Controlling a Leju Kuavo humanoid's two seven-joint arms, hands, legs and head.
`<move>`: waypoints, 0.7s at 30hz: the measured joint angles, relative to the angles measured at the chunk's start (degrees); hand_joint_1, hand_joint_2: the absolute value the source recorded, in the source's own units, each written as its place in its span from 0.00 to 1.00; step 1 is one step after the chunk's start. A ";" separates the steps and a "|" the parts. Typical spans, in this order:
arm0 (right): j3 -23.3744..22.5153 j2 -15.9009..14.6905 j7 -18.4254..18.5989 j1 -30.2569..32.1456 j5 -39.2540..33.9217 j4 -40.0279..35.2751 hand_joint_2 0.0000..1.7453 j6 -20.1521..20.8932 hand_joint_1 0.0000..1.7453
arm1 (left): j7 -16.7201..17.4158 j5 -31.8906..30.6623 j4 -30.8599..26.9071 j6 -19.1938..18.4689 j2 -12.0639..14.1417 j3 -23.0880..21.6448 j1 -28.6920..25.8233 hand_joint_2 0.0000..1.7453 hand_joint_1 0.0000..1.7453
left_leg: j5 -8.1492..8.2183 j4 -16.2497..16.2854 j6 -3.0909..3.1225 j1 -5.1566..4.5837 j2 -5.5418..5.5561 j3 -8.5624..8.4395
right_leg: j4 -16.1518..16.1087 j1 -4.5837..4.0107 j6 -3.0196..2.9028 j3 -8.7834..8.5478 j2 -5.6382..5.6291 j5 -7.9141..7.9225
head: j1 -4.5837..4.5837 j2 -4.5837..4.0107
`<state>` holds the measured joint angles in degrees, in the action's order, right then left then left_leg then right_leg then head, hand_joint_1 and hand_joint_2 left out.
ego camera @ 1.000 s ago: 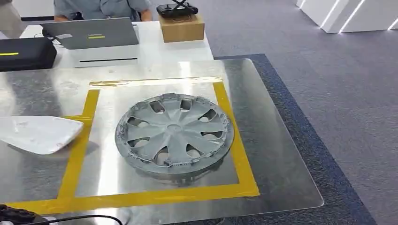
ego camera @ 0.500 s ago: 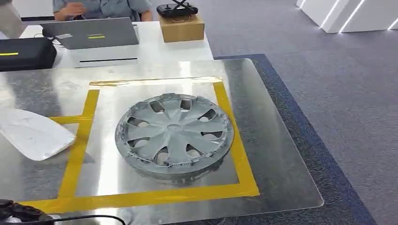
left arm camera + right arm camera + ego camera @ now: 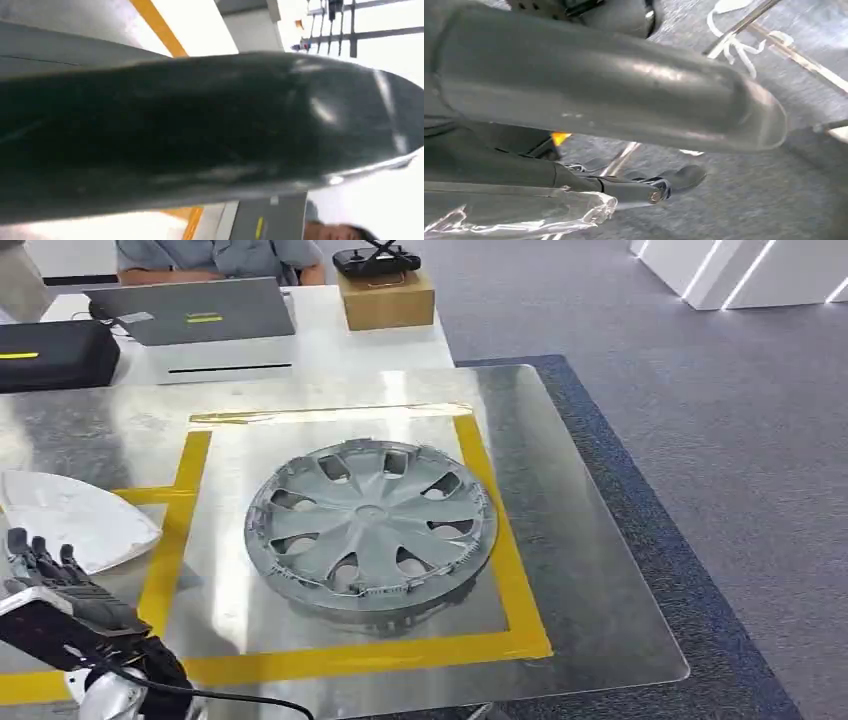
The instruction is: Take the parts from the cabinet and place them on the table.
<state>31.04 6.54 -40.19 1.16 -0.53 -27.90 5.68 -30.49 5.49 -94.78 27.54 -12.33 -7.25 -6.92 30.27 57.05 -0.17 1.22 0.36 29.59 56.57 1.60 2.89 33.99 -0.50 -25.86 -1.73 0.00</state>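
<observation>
Left hand (image 3: 45,570) open and empty in front of white panel (image 3: 75,520), which lies on worktop (image 3: 590,570) beside hubcap (image 3: 370,525) already inside yellow tape square (image 3: 500,540); right hand state can't tell.

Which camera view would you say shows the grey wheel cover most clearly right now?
The head view: the wheel cover lies whole and unobstructed inside the yellow tape square on the metal table. Neither wrist view gives a recognisable look at it.
</observation>
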 joint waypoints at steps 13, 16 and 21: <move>-8.22 -5.53 0.83 7.45 2.89 -23.24 0.00 -3.02 0.00 | 2.41 -5.53 3.98 -4.55 3.10 -7.20 0.43 0.00 0.00 | 0.00 0.00 0.02 -0.04 -0.02 0.15 | 0.02 0.05 0.06 0.07 0.01 0.04 | 0.02 0.00; -8.99 -5.93 1.20 8.41 2.97 -25.24 0.00 -3.41 0.00 | 2.78 -6.08 4.35 -4.92 3.43 -7.75 0.48 0.00 0.00 | -0.03 0.00 0.03 -0.04 0.02 0.20 | 0.04 0.05 0.06 0.10 0.07 0.05 | 0.02 0.00; -10.10 -6.52 1.93 10.10 3.08 -29.83 0.00 -4.13 0.00 | 2.87 -7.81 4.72 -6.01 3.71 -8.16 0.80 0.00 0.00 | -0.07 0.00 0.02 -0.08 0.02 0.35 | 0.22 0.12 0.06 0.32 0.05 0.06 | 0.00 0.00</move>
<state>20.94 0.02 -38.27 11.26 2.56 -57.73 1.55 -27.63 -2.32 -90.05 21.53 -8.61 -15.41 -6.12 30.20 57.05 -0.15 1.14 0.38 29.94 56.79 1.72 2.95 34.31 -0.45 -25.79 -1.73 0.00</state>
